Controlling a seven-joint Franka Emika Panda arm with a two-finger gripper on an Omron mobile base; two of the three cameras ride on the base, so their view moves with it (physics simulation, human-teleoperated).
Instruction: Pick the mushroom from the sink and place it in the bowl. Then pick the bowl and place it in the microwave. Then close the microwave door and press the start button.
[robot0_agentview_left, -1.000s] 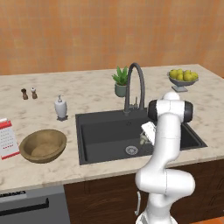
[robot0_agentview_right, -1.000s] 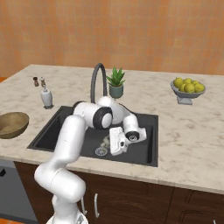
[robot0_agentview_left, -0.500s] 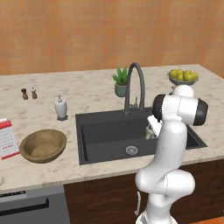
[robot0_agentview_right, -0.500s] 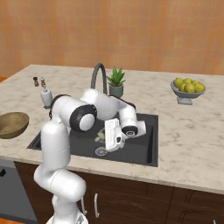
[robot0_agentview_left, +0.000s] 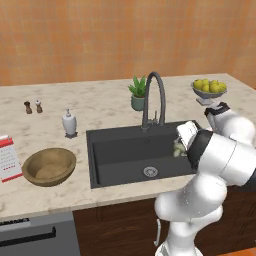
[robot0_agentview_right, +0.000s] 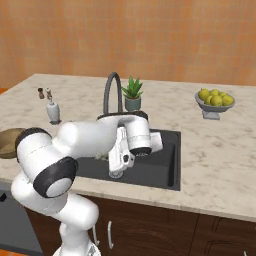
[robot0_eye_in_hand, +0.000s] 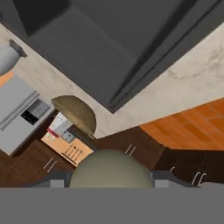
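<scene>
I'm holding the mushroom (robot0_eye_in_hand: 110, 168), and its rounded, pale cream cap is bulging right up against my camera, pinched in my gripper (robot0_agentview_left: 179, 148), which is closed around it. I'm hanging above the right part of the sink (robot0_agentview_left: 120, 145), a dark grey matte basin with a round metal drain (robot0_agentview_left: 150, 171) off to my left and below.

The bowl (robot0_agentview_left: 49, 166) is sitting well away to my left on the speckled counter (robot0_agentview_left: 100, 107), past the sink's rim: wide, round, brown wood with a grainy, lighter hollow.

By my judgement, carrying across is the job now. I'm wanting height enough to pass over the basin wall, a steady grip on something this small and smooth, and a release low over the bowl's middle so the mushroom isn't bouncing out.
</scene>
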